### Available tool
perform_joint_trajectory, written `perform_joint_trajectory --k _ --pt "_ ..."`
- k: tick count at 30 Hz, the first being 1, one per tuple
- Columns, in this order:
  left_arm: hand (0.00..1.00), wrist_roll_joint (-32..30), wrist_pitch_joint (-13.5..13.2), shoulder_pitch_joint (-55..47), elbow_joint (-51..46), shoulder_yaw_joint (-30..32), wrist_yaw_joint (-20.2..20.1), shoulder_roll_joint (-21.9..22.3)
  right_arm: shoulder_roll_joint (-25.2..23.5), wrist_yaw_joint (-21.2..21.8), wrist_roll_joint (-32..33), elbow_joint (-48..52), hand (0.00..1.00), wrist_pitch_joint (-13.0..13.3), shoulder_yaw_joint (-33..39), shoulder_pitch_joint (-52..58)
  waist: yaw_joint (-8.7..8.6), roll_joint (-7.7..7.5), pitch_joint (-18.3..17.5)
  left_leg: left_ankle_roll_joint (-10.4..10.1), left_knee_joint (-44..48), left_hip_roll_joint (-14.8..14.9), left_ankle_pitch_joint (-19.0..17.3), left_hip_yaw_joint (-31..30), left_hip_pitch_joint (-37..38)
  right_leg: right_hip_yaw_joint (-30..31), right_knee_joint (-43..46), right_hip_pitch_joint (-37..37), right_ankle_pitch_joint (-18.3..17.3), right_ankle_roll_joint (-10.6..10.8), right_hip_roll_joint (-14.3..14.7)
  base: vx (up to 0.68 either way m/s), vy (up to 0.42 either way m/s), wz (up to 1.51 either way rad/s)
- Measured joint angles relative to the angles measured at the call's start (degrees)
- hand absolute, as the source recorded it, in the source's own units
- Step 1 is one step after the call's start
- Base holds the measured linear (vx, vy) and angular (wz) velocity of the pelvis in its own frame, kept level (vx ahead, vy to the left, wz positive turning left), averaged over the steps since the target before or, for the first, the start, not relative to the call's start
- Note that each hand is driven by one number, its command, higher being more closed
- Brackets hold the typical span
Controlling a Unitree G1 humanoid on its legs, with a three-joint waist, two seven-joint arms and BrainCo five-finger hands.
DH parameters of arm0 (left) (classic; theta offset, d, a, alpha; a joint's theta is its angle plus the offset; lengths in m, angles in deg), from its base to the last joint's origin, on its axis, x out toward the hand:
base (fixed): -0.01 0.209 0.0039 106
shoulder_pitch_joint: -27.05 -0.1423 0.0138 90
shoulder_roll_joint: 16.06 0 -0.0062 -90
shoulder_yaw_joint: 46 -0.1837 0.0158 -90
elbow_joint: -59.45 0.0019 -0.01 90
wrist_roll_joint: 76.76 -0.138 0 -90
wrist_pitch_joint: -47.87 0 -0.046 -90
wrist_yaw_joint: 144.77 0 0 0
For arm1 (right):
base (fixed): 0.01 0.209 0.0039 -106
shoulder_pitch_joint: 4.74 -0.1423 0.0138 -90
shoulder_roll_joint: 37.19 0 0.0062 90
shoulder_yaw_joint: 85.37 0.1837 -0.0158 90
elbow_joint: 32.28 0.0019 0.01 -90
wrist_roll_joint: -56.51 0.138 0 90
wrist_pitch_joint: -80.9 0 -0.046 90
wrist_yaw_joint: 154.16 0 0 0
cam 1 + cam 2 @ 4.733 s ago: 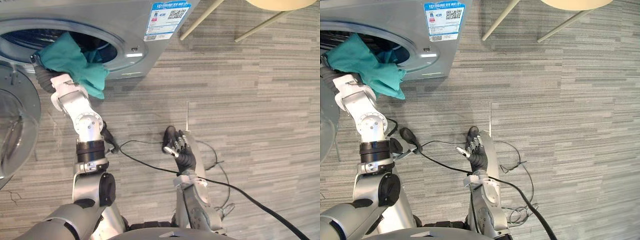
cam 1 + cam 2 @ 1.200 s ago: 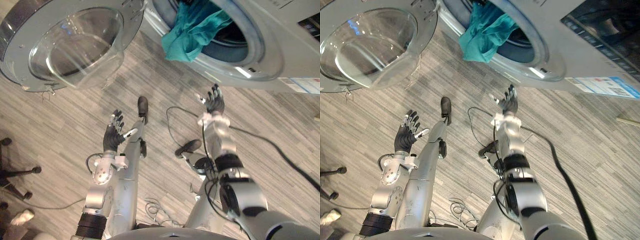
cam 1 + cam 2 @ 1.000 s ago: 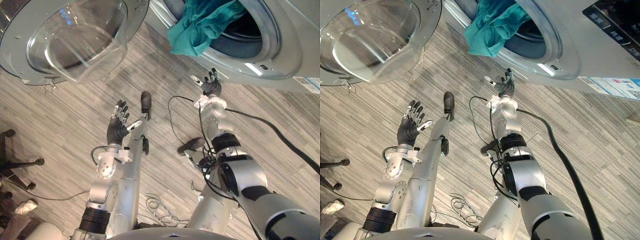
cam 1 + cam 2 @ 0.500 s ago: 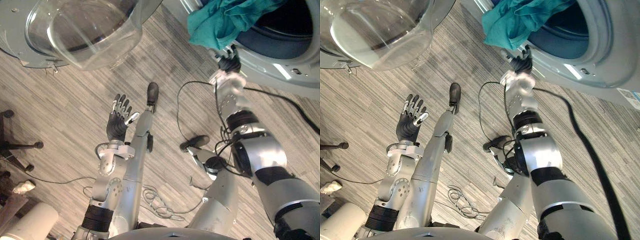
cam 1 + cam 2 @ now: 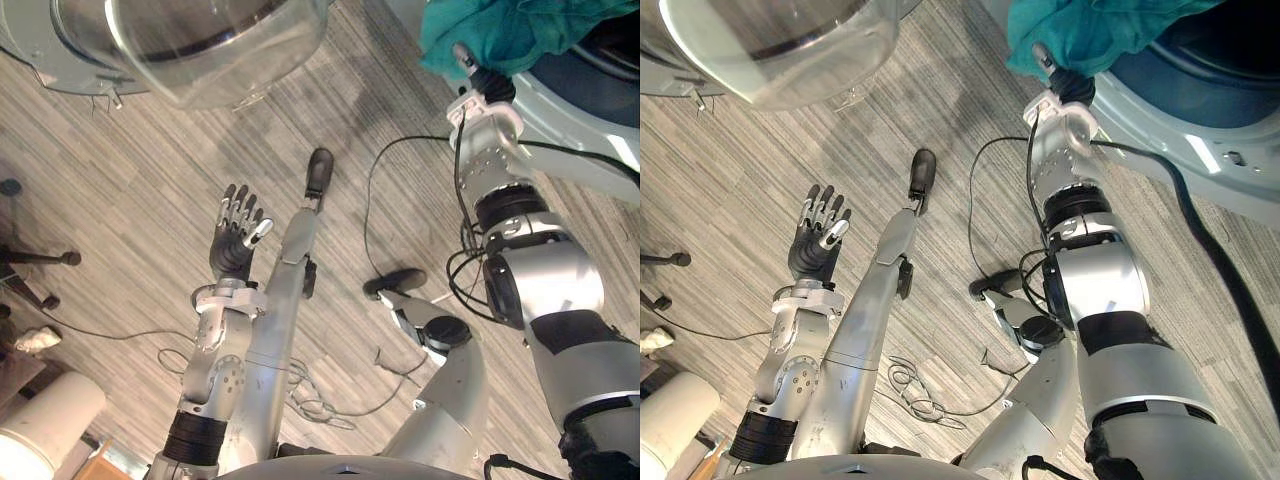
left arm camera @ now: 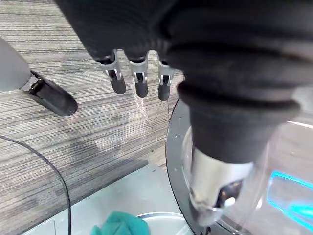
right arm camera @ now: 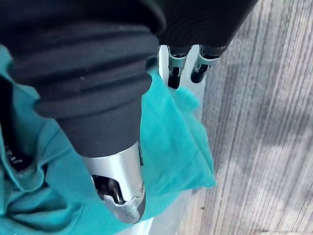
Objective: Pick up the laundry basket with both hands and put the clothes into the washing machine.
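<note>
Teal clothes (image 5: 1090,30) overhang washing machine (image 5: 1200,140) rim; right hand (image 5: 1071,86) seemingly touching.

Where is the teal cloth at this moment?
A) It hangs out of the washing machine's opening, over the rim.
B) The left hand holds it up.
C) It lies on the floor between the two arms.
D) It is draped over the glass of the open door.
A: the teal cloth hangs over the rim of the washing machine, with the right hand against it, while the left hand is open over the floor.
</note>
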Motion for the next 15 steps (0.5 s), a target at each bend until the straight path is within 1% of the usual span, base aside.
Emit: perform_joint_trajectory --k 1,3,5,6,9,10,11,12,15 --pt "0.0 0.5 0.1 0.0 0.1 -0.4 -0.2 0.0 0.1 0.9 2.5 0.3 1.0 0.6 -0.3 -0.8 0.08 0.23 0.1 0.1 -0.2 -0.2 0.0 -0.4 -0.3 -0.7 0.5 0.1 -0.4 0.0 -0.2 -0.03 0.047 0.23" --pt "0.0 0.6 0.2 -0.1 0.3 -0.6 -0.3 0.0 -0.1 1.1 5.2 0.2 1.0 1.6 -0.4 -2.0 0.46 0.23 0.1 -0.1 -0.2 -0.3 0.1 -0.4 -0.6 -1.2 1.5 0.1 -1.1 -0.1 -0.8 -0.03 0.041 0.2" --pt "0.0 1.1 0.2 -0.3 0.7 -0.5 -0.2 -0.1 -0.6 1.6 8.2 0.4 1.0 2.5 -1.3 -3.9 1.39 0.23 0.1 -0.2 -0.2 -0.2 0.4 -0.5 -0.7 -1.3 1.7 0.1 -1.2 -0.2 -0.8 -0.02 0.038 0.03" --pt "0.0 1.5 0.2 -0.4 0.7 -0.5 -0.2 -0.1 -0.7 1.6 8.5 0.5 1.0 2.6 -1.4 -4.4 1.48 0.23 0.1 -0.2 -0.2 -0.2 0.6 -0.5 -0.7 -1.3 1.7 0.1 -1.2 -0.2 -0.8 -0.01 0.034 0.01" --pt "0.0 1.6 0.2 -0.7 1.5 -0.7 -0.2 -0.1 -1.1 1.4 10.4 5.3 1.0 2.8 -0.9 -5.0 2.02 0.24 0.1 0.7 -0.1 -0.1 1.6 -0.6 -0.8 -1.9 1.2 0.5 -1.1 -0.2 -0.5 0.0 0.021 -0.04" --pt "0.0 1.6 0.1 -0.6 2.5 -0.7 -0.2 -0.1 -1.7 1.3 11.1 7.2 1.0 3.2 0.5 -5.0 2.64 0.42 0.2 0.6 0.0 0.6 1.8 -1.3 -0.8 -2.9 0.0 1.4 -0.8 -0.4 0.8 0.01 0.022 -0.2" --pt "0.0 1.6 0.2 -0.6 3.6 -0.7 -0.1 -0.1 -2.4 1.1 12.0 9.3 1.0 3.8 1.8 -5.0 2.83 0.48 0.3 0.6 0.3 1.1 1.8 -1.8 -0.7 -3.9 -0.7 2.3 -0.8 -0.4 1.5 0.01 0.016 -0.22" --pt "0.0 1.6 0.3 -0.6 5.3 -1.0 0.0 -0.1 -3.3 0.7 13.1 11.7 1.0 3.8 3.6 -4.8 3.03 0.54 0.3 0.5 0.1 1.4 1.7 -2.0 0.1 -4.4 -1.0 3.4 -0.8 -0.4 1.9 0.01 0.005 -0.1" --pt "0.0 1.6 0.3 -0.8 6.4 -1.3 0.1 -0.1 -5.3 0.5 13.9 14.6 1.0 3.9 6.6 -4.0 3.55 0.54 0.5 0.4 -0.2 2.0 1.7 -1.8 1.4 -4.3 -1.6 4.4 -0.8 -0.4 2.4 0.0 -0.011 -0.14"
